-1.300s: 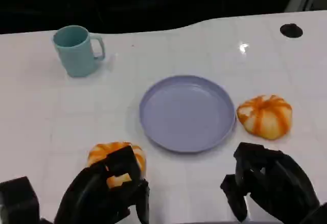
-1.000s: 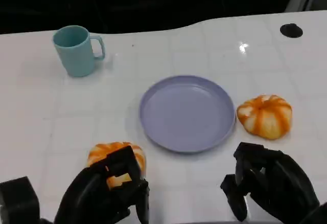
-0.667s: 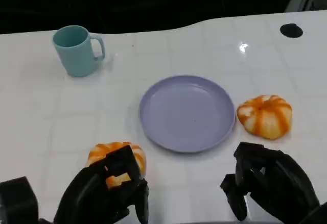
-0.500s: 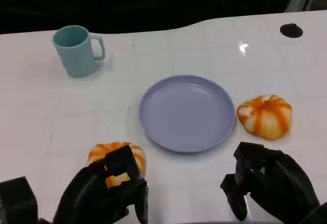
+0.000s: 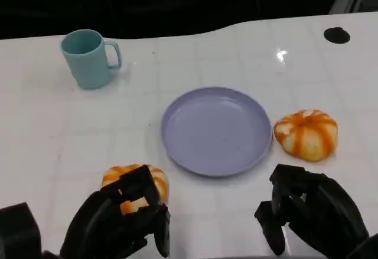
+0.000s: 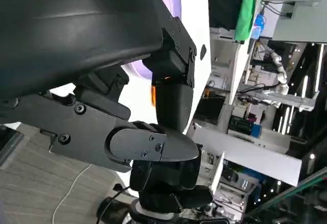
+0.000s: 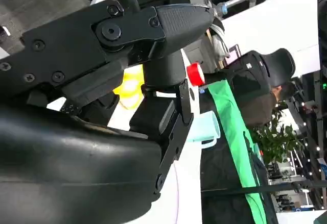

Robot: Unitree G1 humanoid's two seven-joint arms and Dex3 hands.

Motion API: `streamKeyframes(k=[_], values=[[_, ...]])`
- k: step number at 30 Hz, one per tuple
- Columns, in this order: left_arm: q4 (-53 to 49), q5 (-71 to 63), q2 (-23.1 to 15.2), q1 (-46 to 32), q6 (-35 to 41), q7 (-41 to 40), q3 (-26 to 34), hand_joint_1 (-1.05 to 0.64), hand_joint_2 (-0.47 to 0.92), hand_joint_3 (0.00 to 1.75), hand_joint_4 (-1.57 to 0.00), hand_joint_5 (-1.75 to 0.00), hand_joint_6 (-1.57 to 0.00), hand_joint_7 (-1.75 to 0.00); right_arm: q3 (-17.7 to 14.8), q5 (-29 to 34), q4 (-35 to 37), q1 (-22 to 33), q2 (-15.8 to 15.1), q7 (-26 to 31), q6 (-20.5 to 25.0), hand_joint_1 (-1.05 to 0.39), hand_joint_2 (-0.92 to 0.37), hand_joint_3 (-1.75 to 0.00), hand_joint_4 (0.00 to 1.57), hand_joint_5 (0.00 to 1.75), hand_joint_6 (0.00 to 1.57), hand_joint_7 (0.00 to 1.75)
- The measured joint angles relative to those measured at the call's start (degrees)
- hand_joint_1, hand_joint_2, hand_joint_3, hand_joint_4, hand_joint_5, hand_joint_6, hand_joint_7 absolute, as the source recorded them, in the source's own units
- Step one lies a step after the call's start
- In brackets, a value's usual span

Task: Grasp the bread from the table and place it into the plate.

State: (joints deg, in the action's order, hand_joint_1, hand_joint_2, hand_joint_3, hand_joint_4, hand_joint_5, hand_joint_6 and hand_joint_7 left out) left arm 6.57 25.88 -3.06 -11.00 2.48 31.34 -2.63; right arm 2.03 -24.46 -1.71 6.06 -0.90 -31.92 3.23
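Your left hand (image 5: pixel 118 226) curls over the bread (image 5: pixel 134 181), 7 o'clock of plate (image 5: pixel 217 130) | grip: can't tell | right hand (image 5: pixel 310 215) curled, holding nothing

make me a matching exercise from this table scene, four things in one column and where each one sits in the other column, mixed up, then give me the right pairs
Things:
1. teal mug
2. purple plate
3. striped bread by the left hand
4. striped bread right of the plate

Places:
A. middle of the white table
B. near edge, partly behind the left hand's fingers
C. far left corner area
D. just beyond the right hand

Pairs: 1-C, 2-A, 3-B, 4-D
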Motion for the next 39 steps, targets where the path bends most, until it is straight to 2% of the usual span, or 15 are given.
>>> streamKeyframes(k=[7,10,12,13,15,16,19,23,25,28,31,35,39], values=[[0.0,0.0,0.0,0.0,-0.1,0.0,0.1,-0.60,0.92,0.31,-0.90,-1.75,-0.69,-1.75,0.1,0.0,0.0,0.0,0.0,0.0,0.0,-0.95,-0.92,-0.33,1.18,1.67,1.01,1.51],[0.0,-0.3,0.4,0.0,-1.9,0.0,0.3,-0.60,0.92,0.32,-0.82,-1.75,-0.59,-1.73,0.1,0.0,0.0,0.0,0.0,0.0,0.0,-0.95,-0.92,-0.33,1.18,1.67,1.01,1.51],[0.0,-1.0,0.9,0.0,-4.0,-0.2,0.6,-0.60,0.92,0.34,-0.70,-1.75,-0.53,-1.61,0.2,0.0,0.0,0.0,0.0,0.0,0.0,-0.95,-0.92,-0.33,1.18,1.67,1.01,1.52],[0.0,-2.1,1.1,0.0,-5.8,-0.3,0.6,-0.63,0.92,0.32,-0.60,-1.74,-0.51,-1.48,0.2,0.0,0.0,0.0,0.0,0.0,-0.1,-0.95,-0.92,-0.33,1.18,1.67,1.01,1.52],[-0.1,-5.2,1.2,0.1,-10.5,-0.9,0.7,-0.65,0.92,0.30,-0.54,-1.70,-0.52,-1.30,0.3,0.0,0.0,0.0,0.0,0.0,-0.2,-0.95,-0.92,-0.33,1.18,1.67,1.01,1.52],[-0.2,-7.0,1.2,0.2,-13.1,-1.4,0.7,-0.64,0.92,0.29,-0.51,-1.61,-0.50,-1.15,0.3,0.0,0.0,0.0,0.0,0.0,-0.2,-0.96,-0.92,-0.33,1.18,1.67,1.01,1.52],[-0.8,-13.2,0.8,0.9,-20.6,-3.6,0.9,-0.62,0.92,0.28,-0.47,-1.41,-0.42,-0.90,0.4,0.1,0.0,-0.1,0.0,0.1,-0.2,-0.96,-0.92,-0.33,1.18,1.67,1.01,1.52],[-0.8,-20.1,-0.9,1.4,-26.0,-6.8,1.6,-0.55,0.92,0.17,-0.44,-1.04,-0.45,-0.43,0.5,0.1,0.0,-0.3,0.1,0.1,-0.2,-0.96,-0.92,-0.33,1.18,1.66,1.02,1.51],[-0.3,-23.3,-2.1,1.4,-27.4,-8.4,2.3,-0.54,0.92,0.14,-0.41,-0.96,-0.46,-0.33,0.6,0.2,0.0,-0.3,0.1,0.2,-0.2,-0.96,-0.92,-0.33,1.18,1.66,1.02,1.51],[1.5,-28.1,-4.5,1.5,-28.2,-10.0,3.0,-0.61,0.92,0.12,-0.31,-0.86,-0.42,-0.22,0.7,0.3,0.0,-0.3,0.3,0.6,-0.2,-0.96,-0.92,-0.33,1.18,1.66,1.02,1.51],[5.0,-34.5,-8.4,1.6,-27.0,-11.2,4.2,-0.67,0.92,0.13,-0.24,-0.76,-0.37,-0.12,0.8,0.3,-0.1,-0.2,0.6,0.7,-0.2,-0.95,-0.92,-0.33,1.18,1.67,1.02,1.50],[10.2,-45.8,-13.2,1.8,-25.0,-13.4,5.7,-0.71,0.92,0.11,-0.26,-0.59,-0.37,-0.04,1.0,0.3,-0.3,-0.2,0.6,0.7,-0.2,-0.95,-0.92,-0.33,1.18,1.66,1.02,1.49],[14.7,-55.5,-15.8,1.8,-22.3,-14.8,5.8,-0.73,0.92,0.08,-0.30,-0.51,-0.37,-0.02,1.2,0.3,-0.6,-0.2,0.8,1.0,-0.2,-0.96,-0.92,-0.34,1.20,1.64,1.03,1.49]])
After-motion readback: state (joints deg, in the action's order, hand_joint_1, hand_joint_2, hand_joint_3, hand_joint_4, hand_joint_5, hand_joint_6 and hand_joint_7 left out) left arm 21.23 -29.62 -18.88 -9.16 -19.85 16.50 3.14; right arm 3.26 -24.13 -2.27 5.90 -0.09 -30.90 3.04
